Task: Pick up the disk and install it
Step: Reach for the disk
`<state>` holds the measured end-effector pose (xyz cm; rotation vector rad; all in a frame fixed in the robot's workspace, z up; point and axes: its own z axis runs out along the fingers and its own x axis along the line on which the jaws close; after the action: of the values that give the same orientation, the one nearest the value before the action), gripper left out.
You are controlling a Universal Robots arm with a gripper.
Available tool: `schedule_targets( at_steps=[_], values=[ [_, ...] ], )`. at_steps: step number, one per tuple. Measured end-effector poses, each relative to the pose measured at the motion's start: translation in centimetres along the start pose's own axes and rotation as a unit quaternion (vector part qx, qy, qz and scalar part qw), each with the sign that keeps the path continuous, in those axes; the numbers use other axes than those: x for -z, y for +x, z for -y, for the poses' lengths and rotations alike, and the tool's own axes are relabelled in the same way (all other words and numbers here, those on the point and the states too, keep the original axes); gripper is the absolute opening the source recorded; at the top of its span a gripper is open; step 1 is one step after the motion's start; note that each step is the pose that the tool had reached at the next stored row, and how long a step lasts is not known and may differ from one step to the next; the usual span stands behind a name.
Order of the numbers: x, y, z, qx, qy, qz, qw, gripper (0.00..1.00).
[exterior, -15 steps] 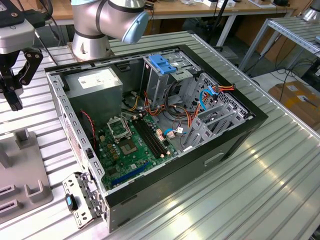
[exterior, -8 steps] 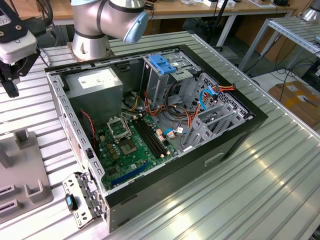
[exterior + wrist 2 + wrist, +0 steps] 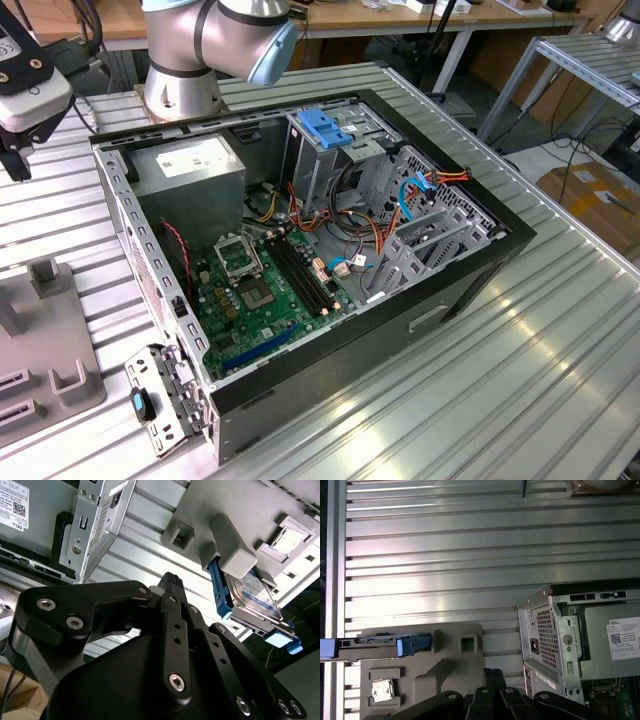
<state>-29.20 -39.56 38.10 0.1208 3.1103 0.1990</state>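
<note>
Inspecting the station: the disk point(image 3: 252, 597) stands on edge in a slot of the grey fixture point(image 3: 235, 555), with its blue side rail point(image 3: 216, 587) along the outer edge. In the first wrist view the disk is seen edge-on in that slot. The fixture lies on the ribbed metal table point(image 3: 445, 555), just beside the open computer case point(image 3: 330, 250). The gripper point(image 3: 170, 579) hangs over the table between fixture and case, jaws drawn together with nothing held, apart from the disk. Inside the case lie the motherboard point(image 3: 260, 290), the grey power-supply box point(image 3: 190, 165) and a drive cage with a blue latch point(image 3: 325, 125). The disk is not yet installed
</note>
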Motion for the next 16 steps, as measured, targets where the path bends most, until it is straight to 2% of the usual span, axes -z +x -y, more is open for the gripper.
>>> schedule_targets(
  at_steps=[1,9,16],
  values=[
    [-0.05,0.47,-0.22,0.0,-0.0001,0.0001,1.0,0.11],
    [-0.32,2.58,-1.6,-0.001,0.0,0.0001,1.0,0.11],
    [-0.33,2.72,-1.65,-0.001,0.0,0.0001,1.0,0.11]
  ],
)
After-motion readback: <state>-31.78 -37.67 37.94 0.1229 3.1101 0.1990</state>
